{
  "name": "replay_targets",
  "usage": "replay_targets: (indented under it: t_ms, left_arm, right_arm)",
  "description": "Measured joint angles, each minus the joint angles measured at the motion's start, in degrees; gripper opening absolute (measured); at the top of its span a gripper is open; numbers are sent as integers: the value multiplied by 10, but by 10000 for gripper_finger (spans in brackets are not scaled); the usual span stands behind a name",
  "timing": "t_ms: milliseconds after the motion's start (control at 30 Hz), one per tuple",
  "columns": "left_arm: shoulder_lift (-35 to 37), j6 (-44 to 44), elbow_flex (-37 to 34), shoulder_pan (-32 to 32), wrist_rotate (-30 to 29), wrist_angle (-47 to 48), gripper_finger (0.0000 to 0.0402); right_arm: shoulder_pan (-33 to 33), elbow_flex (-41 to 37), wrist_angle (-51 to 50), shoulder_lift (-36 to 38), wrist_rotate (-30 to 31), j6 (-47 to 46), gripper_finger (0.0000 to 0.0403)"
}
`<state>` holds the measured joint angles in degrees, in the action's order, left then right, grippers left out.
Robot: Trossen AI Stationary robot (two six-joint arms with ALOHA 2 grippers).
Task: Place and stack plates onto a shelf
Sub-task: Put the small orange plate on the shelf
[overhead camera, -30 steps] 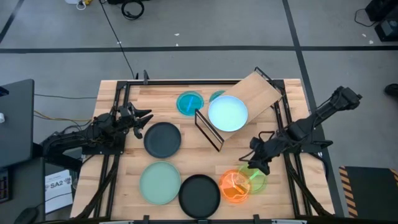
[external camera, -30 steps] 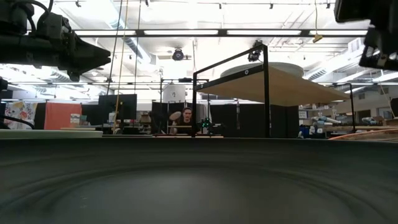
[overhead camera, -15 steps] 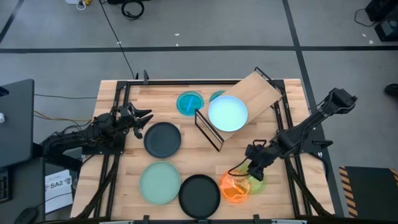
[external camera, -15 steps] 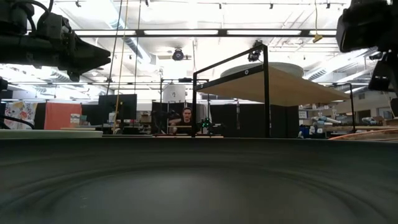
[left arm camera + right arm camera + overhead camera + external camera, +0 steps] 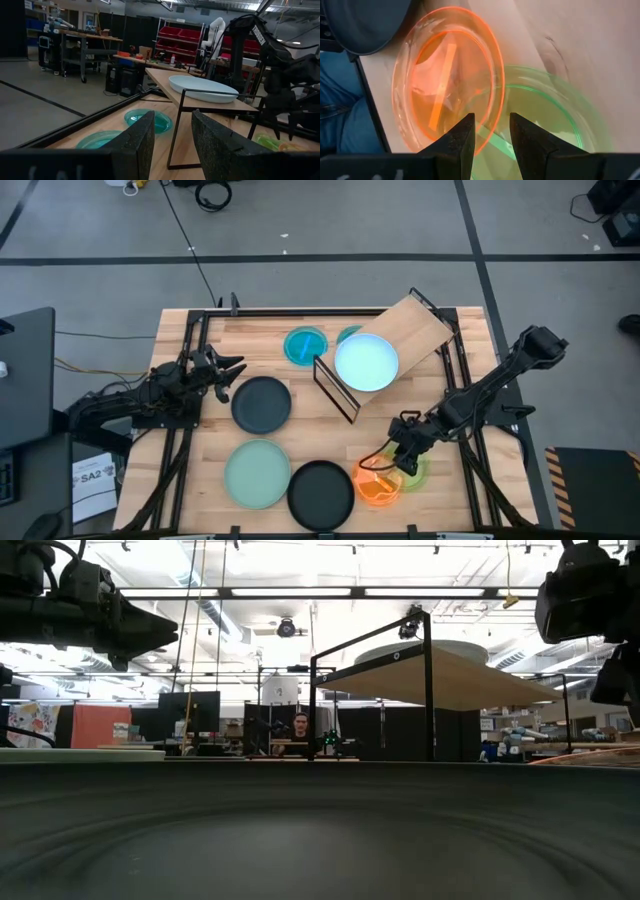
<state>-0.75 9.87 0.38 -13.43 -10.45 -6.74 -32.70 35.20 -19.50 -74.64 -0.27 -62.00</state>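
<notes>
Over orange plate (image 5: 378, 481) | right gripper (image 5: 397, 463) fingers apart, above its rim | left gripper (image 5: 232, 374) apart, beside black plate (image 5: 261, 404)

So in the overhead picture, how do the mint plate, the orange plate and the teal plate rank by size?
1. Mint green plate, largest.
2. Orange plate.
3. Teal plate, smallest, only slightly under the orange.
</notes>
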Motion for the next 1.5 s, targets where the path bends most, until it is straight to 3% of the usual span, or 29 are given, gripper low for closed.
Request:
replay_targets:
  t_ms: [500, 933, 1500]
  left_arm:
    - [0, 0, 0, 0, 0, 2, 137]
    - [0, 0, 0, 0, 0, 2, 137]
    - [0, 0, 0, 0, 0, 2, 137]
  right_arm:
    - [-7, 0, 42, -64, -19, 2, 128]
    - [-7, 0, 45, -68, -26, 1, 124]
    - [-7, 0, 45, -68, -23, 0, 24]
